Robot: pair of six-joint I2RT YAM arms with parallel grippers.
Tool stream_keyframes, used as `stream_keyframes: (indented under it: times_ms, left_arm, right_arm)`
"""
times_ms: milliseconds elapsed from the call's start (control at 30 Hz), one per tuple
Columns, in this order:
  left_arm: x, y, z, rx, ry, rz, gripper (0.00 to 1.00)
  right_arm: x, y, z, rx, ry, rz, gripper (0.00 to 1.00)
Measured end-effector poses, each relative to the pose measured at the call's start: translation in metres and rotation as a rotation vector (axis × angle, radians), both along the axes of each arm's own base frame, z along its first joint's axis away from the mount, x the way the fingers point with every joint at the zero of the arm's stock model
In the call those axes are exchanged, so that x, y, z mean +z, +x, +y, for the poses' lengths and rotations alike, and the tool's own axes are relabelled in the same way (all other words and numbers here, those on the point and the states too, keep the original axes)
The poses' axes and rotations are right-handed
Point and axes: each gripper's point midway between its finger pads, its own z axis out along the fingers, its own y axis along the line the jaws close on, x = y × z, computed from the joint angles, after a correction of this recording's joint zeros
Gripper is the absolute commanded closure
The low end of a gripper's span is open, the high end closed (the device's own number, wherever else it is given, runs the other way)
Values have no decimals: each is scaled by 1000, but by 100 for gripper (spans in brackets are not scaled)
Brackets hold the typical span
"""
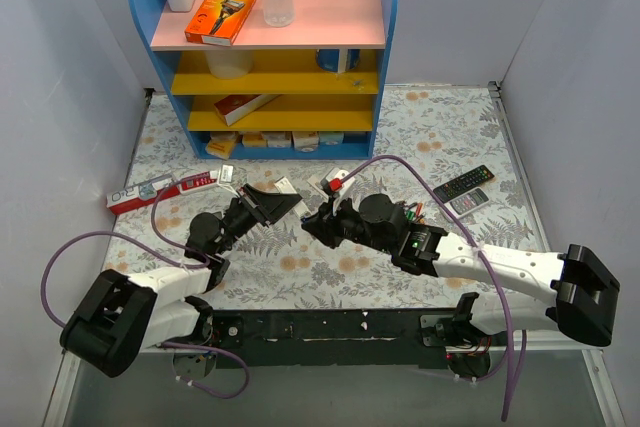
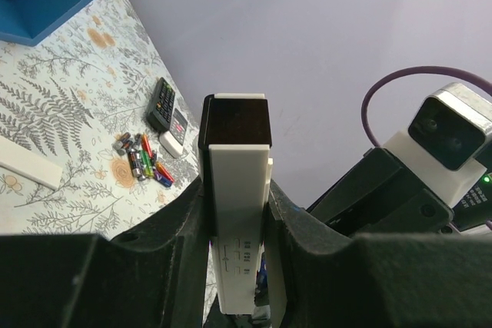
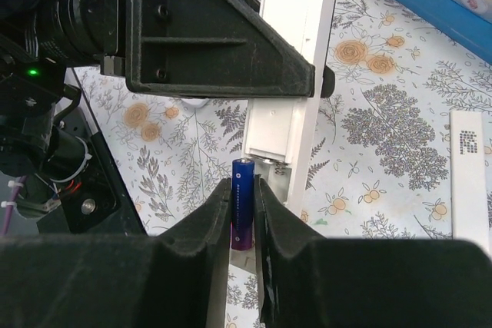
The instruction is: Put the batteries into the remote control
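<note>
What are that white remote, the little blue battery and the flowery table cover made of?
The remote looks like hard plastic, matte white with a glossy dark end. The battery is probably a metal cell in shiny blue-purple wrap with tiny print. The table cover could be printed cloth or vinyl, flat and dull; I cannot tell which.

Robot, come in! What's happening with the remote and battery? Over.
Left end effector shut on white remote control. Right end effector shut on blue-purple battery, just short of remote's end. Not loaded. Nothing between.
</note>
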Motion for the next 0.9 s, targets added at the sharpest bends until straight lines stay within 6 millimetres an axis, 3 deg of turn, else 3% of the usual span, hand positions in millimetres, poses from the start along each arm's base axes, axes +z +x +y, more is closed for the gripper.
stream_keyframes:
  times_ms: [433,900]
  left_arm:
    - [-28,-5,-3,-47,-75,191,100]
    - [-23,-6,-3,-54,-103,200,100]
  right_arm:
    - [-1,4,-2,-28,10,-4,81]
    - [6,-1,5,-3,91,14,81]
